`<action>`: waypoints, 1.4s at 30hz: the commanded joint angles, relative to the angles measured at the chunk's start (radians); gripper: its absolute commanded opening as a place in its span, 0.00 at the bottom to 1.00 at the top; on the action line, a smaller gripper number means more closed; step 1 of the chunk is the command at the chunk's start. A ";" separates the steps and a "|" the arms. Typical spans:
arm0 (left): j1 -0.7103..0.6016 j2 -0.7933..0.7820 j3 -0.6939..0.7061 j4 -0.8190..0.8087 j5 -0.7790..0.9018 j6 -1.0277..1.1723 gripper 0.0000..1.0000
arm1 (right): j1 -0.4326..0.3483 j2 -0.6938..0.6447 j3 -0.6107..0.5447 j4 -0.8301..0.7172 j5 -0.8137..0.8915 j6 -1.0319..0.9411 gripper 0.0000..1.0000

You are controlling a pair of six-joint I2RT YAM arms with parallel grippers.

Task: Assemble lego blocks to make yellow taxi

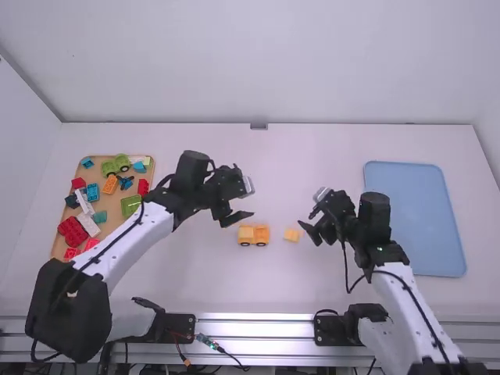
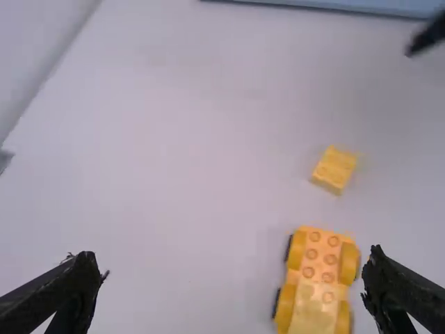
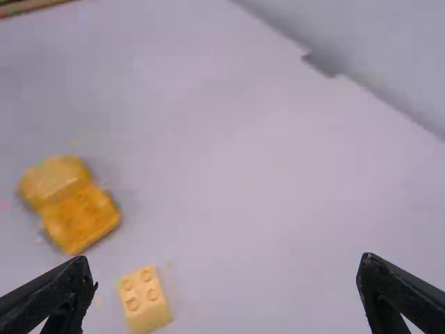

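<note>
High view: yellow toy car [image 1: 254, 235] on table [image 1: 328, 285]; small yellow block [image 1: 292, 235] just right of car, apart. Left gripper [image 1: 238, 218] just beyond car, released, fingers spread. Right gripper [image 1: 310, 233] right of car, past block, also released. Blue tray [image 1: 418, 219] well right of car, partly hidden by right arm.

Left wrist view: car cut off at edge.

Right wrist view: car blurred.

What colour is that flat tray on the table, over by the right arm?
Light blue; the tray shows best in the high view.
</note>
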 commanded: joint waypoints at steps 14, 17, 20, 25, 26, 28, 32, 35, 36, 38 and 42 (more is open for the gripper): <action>0.087 0.043 -0.199 0.097 0.328 0.339 0.99 | 0.058 0.496 0.000 0.161 -0.203 -0.430 1.00; 0.098 0.119 -0.213 0.171 0.383 0.338 0.99 | 0.049 0.527 0.000 0.138 -0.259 -0.515 0.98; 0.096 0.203 -0.218 0.261 0.413 0.290 0.99 | 0.028 0.551 -0.001 0.149 -0.270 -0.529 0.97; 0.089 0.335 -0.218 0.345 0.466 0.303 0.99 | 0.021 0.624 -0.001 0.185 -0.270 -0.534 0.96; 0.089 0.337 -0.218 0.345 0.465 0.305 0.99 | 0.022 0.631 -0.001 0.191 -0.271 -0.534 0.96; 0.096 0.365 -0.218 0.345 0.453 0.306 0.99 | 0.035 0.687 0.002 0.246 -0.271 -0.521 0.95; 0.095 0.401 -0.218 0.346 0.436 0.299 0.99 | 0.044 0.737 0.001 0.304 -0.304 -0.522 0.95; 0.084 0.427 -0.226 0.357 0.442 0.300 0.99 | 0.042 0.739 0.001 0.308 -0.296 -0.518 0.94; 0.084 0.432 -0.229 0.365 0.443 0.299 0.99 | 0.042 0.739 0.001 0.309 -0.296 -0.515 0.94; 0.085 0.450 -0.251 0.420 0.453 0.299 0.99 | 0.042 0.739 0.001 0.318 -0.294 -0.497 0.94; 0.086 0.477 -0.328 0.605 0.460 0.242 0.99 | 0.036 0.739 0.001 0.316 -0.294 -0.499 0.94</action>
